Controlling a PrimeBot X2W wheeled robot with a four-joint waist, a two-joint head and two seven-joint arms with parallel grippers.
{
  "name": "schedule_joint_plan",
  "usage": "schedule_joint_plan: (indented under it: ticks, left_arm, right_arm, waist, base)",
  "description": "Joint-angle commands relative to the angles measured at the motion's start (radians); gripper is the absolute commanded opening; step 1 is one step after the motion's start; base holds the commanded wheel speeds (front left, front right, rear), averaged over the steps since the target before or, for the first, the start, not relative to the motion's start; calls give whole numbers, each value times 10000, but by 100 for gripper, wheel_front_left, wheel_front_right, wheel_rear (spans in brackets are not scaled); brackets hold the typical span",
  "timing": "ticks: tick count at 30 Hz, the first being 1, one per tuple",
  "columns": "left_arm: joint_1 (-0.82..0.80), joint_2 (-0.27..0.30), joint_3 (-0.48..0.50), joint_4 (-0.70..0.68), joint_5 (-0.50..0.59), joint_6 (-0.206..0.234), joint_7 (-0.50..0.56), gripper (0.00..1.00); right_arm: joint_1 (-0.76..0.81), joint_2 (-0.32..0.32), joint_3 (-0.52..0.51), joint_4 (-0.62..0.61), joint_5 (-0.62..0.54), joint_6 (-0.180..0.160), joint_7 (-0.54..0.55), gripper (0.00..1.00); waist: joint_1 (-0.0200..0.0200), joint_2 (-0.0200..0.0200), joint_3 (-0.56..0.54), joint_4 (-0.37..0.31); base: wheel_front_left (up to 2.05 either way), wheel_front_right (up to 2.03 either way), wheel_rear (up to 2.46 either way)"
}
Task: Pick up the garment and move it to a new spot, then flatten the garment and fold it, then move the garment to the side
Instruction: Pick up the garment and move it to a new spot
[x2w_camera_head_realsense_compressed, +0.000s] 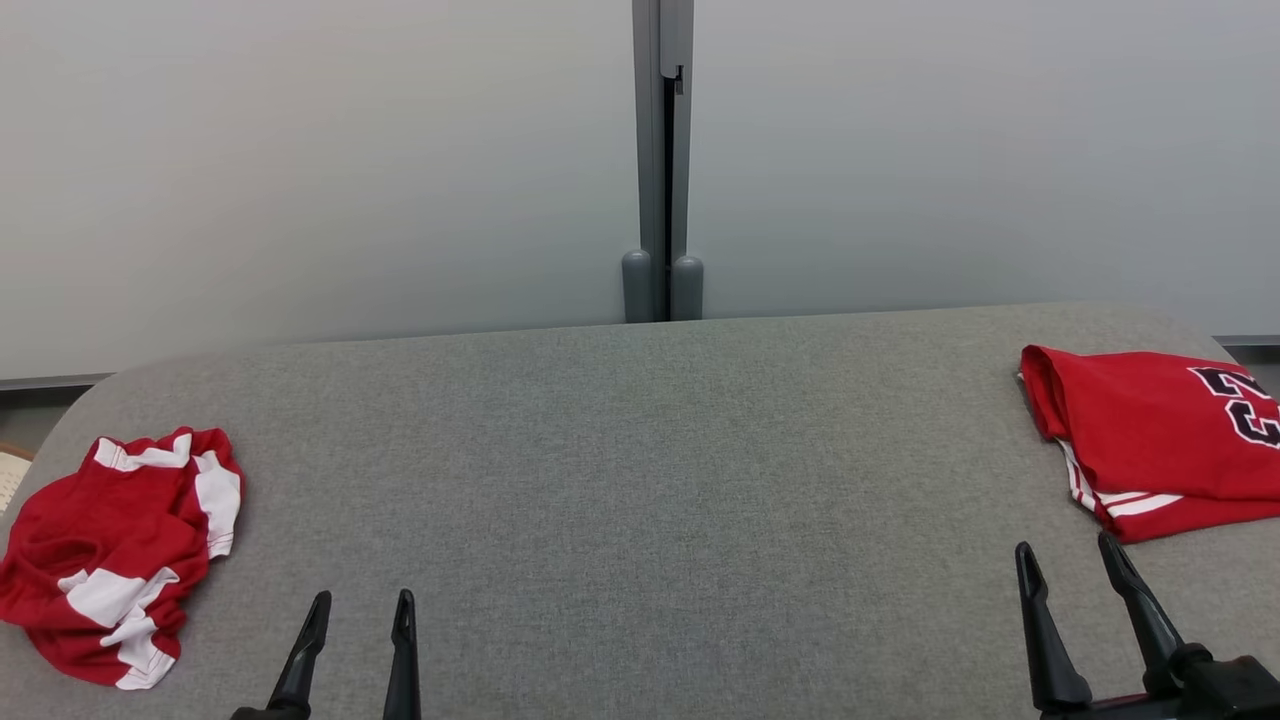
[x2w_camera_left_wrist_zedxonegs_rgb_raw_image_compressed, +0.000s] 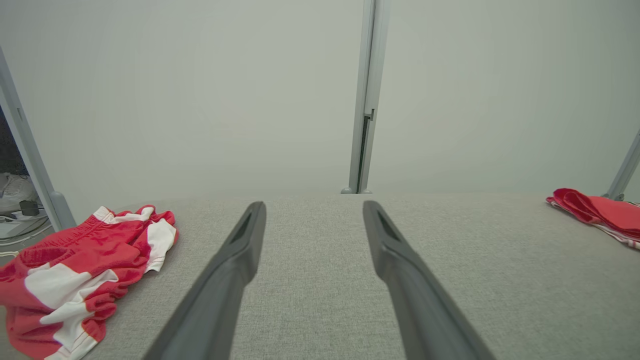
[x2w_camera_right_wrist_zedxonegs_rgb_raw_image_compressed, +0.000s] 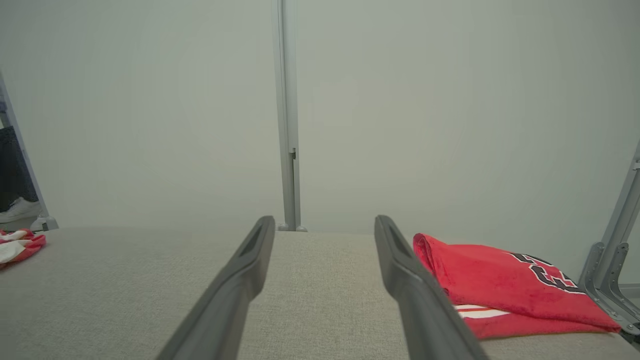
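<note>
A crumpled red garment with white panels (x2w_camera_head_realsense_compressed: 110, 555) lies in a heap at the left end of the grey table (x2w_camera_head_realsense_compressed: 640, 450); the left wrist view has it at lower left (x2w_camera_left_wrist_zedxonegs_rgb_raw_image_compressed: 80, 272). A folded red garment with dark numerals (x2w_camera_head_realsense_compressed: 1160, 435) rests flat at the right end, also in the right wrist view (x2w_camera_right_wrist_zedxonegs_rgb_raw_image_compressed: 500, 290). My left gripper (x2w_camera_head_realsense_compressed: 361, 606) stands open near the front edge, right of the crumpled heap and apart from it. My right gripper (x2w_camera_head_realsense_compressed: 1067, 553) is open just in front of the folded garment, holding nothing.
A grey upright post (x2w_camera_head_realsense_compressed: 662, 160) with two rounded feet stands behind the table's far edge against pale wall panels. The table's corners are rounded. A metal frame leg (x2w_camera_right_wrist_zedxonegs_rgb_raw_image_compressed: 610, 260) rises at the far right. A person's white shoe (x2w_camera_right_wrist_zedxonegs_rgb_raw_image_compressed: 17, 210) shows on the floor beyond the left end.
</note>
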Motion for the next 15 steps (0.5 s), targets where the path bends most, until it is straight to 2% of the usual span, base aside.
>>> schedule_joint_plan:
  ticks: [1, 8, 15]
  left_arm:
    - [91, 35, 24, 10, 76, -34, 1, 100]
    - [107, 35, -6, 87, 80, -55, 1, 100]
    - [-16, 36, 18, 52, 164, -61, 1, 100]
  right_arm:
    - [107, -13, 18, 2, 71, -2, -11, 100]
    - [168, 38, 226, -77, 166, -2, -11, 100]
    - [199, 96, 436, -97, 215, -2, -11, 100]
  waist:
    - [0, -1, -8, 34]
    - [0, -1, -20, 364]
    - [0, -1, -1, 1412]
  base:
    - [0, 0, 0]
    - [0, 0, 0]
    - [0, 0, 0]
